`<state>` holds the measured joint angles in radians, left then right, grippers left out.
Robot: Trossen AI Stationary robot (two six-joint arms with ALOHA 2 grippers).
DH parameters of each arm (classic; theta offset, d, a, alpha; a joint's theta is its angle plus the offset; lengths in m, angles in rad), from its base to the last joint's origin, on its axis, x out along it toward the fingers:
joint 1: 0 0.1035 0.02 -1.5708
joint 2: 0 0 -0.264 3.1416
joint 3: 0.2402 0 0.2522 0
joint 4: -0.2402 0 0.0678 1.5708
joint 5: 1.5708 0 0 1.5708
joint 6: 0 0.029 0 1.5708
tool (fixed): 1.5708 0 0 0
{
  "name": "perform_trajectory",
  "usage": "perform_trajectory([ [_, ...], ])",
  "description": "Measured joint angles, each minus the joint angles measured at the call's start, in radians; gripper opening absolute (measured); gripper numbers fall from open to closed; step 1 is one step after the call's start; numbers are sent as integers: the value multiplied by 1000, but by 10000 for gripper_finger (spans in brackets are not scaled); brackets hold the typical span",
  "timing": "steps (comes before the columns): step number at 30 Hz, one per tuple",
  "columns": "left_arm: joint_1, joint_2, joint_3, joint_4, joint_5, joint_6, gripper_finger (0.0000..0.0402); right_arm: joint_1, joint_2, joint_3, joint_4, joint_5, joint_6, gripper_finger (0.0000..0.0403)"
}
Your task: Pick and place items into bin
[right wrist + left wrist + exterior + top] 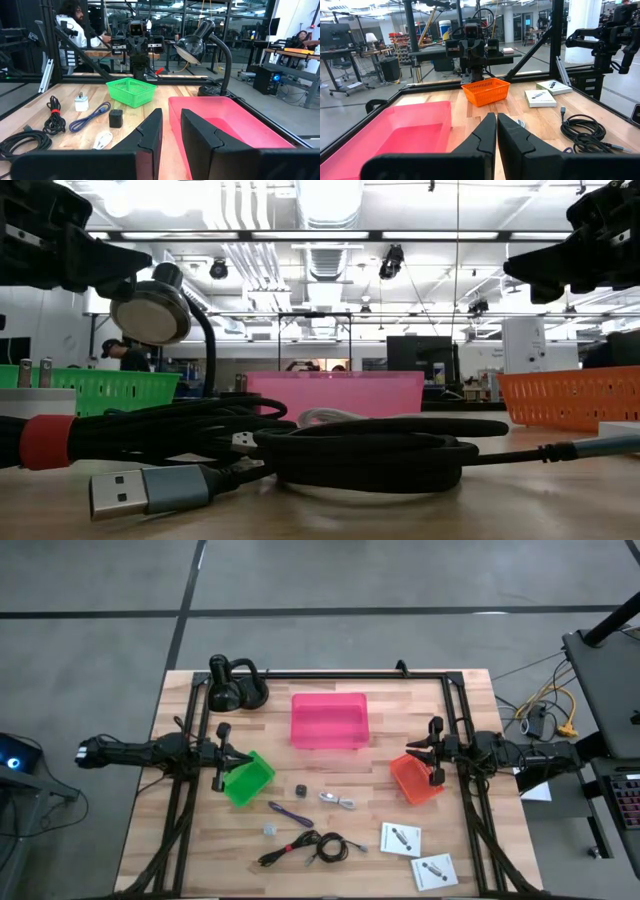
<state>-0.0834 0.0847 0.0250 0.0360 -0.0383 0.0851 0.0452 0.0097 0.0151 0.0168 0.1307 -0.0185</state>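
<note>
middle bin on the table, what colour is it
Pink; the middle bin shows best in the high view.

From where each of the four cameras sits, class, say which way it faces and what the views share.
High: overhead, facing down on the wooden table, both arms.
Low: table height, facing the black coiled cable; arms above.
Left wrist: past the shut left gripper, facing the orange mesh basket.
Right wrist: past the slightly parted right gripper, facing the green mesh basket.
All share the pink plastic bin.
</note>
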Motion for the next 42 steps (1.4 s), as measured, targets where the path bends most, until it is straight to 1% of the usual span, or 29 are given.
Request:
perform_trajectory([
  [25,0,0,0,0,0,0,0,0,0,0,0,0,0,59],
  [31,0,0,0,36,-1,131,0,0,0,0,1,0,0,59],
  [38,0,0,0,132,0,131,0,0,1,0,119,0,18,59],
  [42,0,0,0,186,0,131,0,0,0,0,223,0,23,59],
])
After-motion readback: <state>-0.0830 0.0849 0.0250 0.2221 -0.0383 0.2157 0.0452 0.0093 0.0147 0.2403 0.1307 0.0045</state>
